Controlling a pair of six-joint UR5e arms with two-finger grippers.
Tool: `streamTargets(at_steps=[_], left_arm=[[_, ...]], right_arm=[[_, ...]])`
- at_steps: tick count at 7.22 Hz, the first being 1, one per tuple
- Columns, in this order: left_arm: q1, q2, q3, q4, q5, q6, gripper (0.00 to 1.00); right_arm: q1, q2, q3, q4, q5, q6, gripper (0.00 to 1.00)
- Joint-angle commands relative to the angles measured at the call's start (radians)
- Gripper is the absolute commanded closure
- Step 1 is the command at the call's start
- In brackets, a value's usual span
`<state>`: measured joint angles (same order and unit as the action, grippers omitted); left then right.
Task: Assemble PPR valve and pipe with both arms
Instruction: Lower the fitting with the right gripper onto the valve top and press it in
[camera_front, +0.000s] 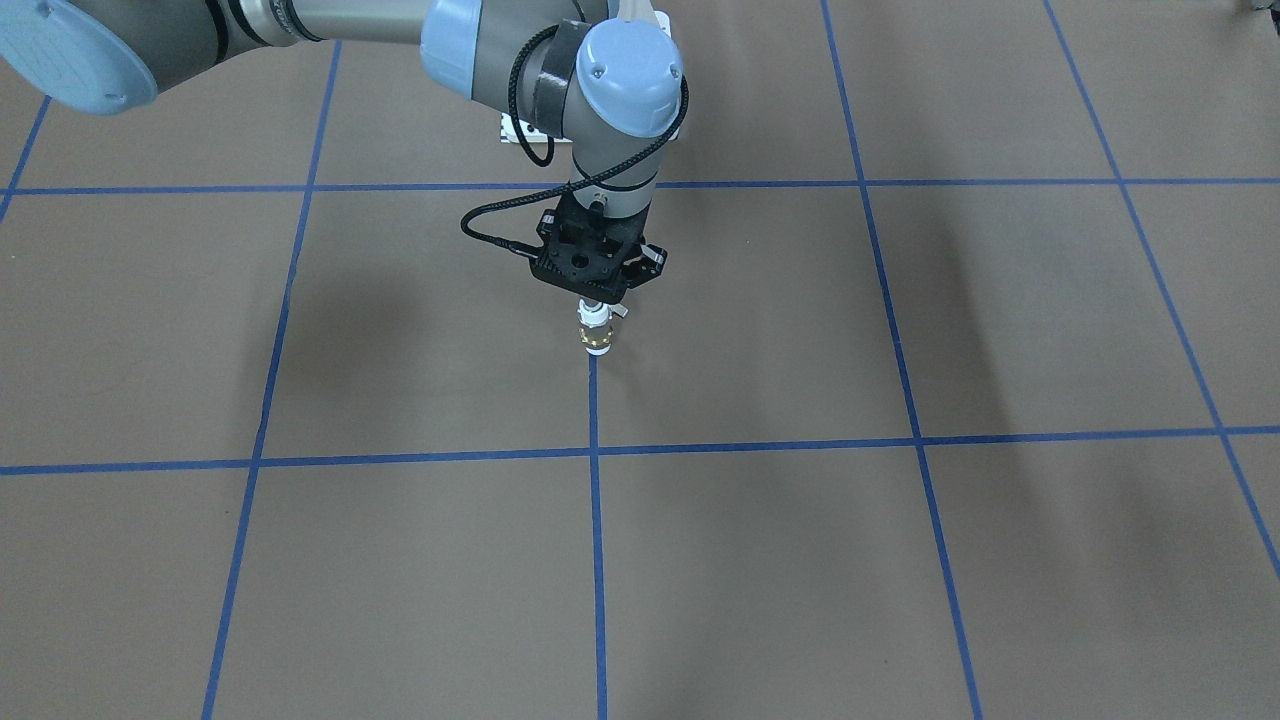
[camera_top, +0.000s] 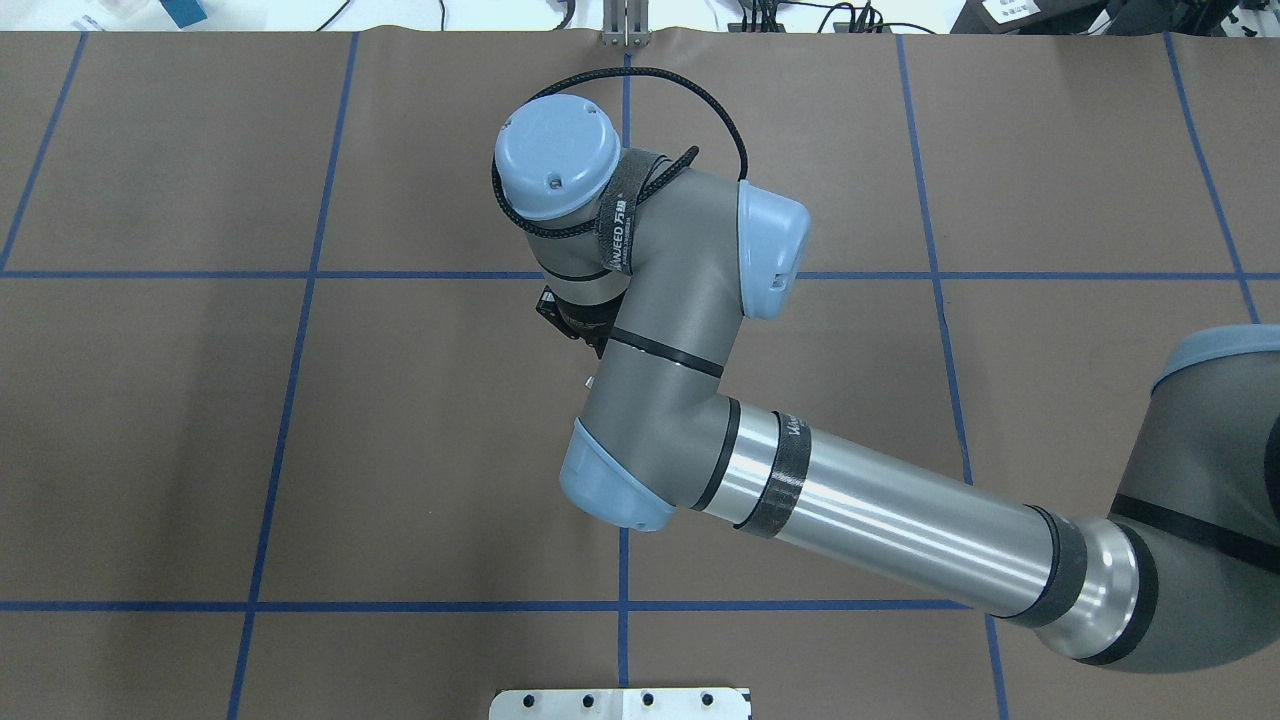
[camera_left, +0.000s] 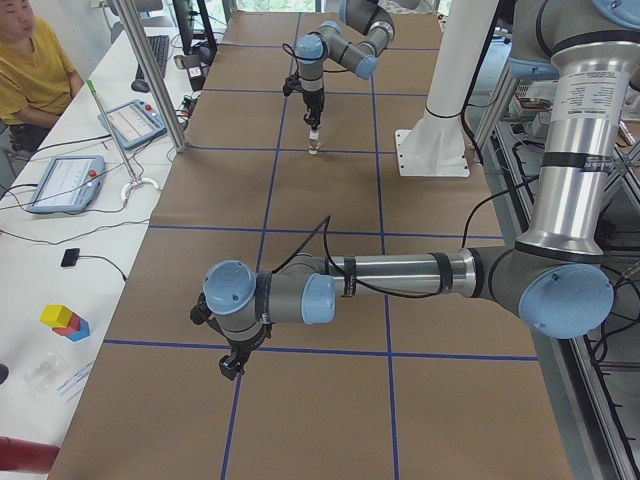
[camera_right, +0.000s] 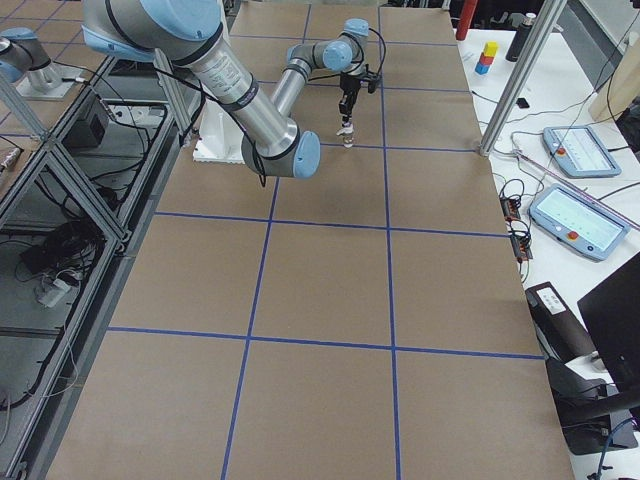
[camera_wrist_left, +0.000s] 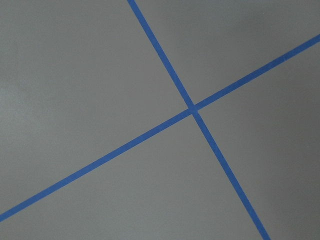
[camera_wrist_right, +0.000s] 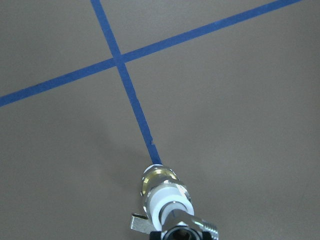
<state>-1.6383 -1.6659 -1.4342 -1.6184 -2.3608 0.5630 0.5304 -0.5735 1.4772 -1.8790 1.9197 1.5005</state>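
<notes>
My right gripper (camera_front: 597, 297) points straight down over the middle of the table. Its fingers are shut on the silver pipe (camera_wrist_right: 186, 228), which sits in the top of the upright PPR valve (camera_front: 597, 330). The valve has white ends, a brass band (camera_wrist_right: 156, 176) low down and a grey side tab (camera_wrist_right: 137, 223). Its lower end is at the table over a blue tape line; I cannot tell if it touches. In the overhead view the right wrist hides gripper and valve. My left gripper (camera_left: 233, 362) hangs low over the table's left end, far from them; I cannot tell whether it is open or shut.
The brown table (camera_front: 900, 560) is marked with a blue tape grid. The left wrist view shows only a tape crossing (camera_wrist_left: 192, 109). The robot's white base plate (camera_top: 620, 703) is at the near edge. An operator (camera_left: 25, 60) and tablets sit beyond the far side.
</notes>
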Motion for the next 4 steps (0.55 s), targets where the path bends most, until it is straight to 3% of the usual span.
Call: streamTargets(at_steps=[1, 2, 4], left_arm=[[0.000, 0.000, 0.000, 0.000, 0.000, 0.000, 0.00], [0.000, 0.000, 0.000, 0.000, 0.000, 0.000, 0.00], [0.000, 0.000, 0.000, 0.000, 0.000, -0.003, 0.00]], right_arm=[[-0.006, -0.008, 0.000, 0.023, -0.022, 0.001, 0.40], [-0.010, -0.009, 0.000, 0.023, -0.030, 0.000, 0.32], [-0.012, -0.012, 0.000, 0.023, -0.031, 0.000, 0.27]])
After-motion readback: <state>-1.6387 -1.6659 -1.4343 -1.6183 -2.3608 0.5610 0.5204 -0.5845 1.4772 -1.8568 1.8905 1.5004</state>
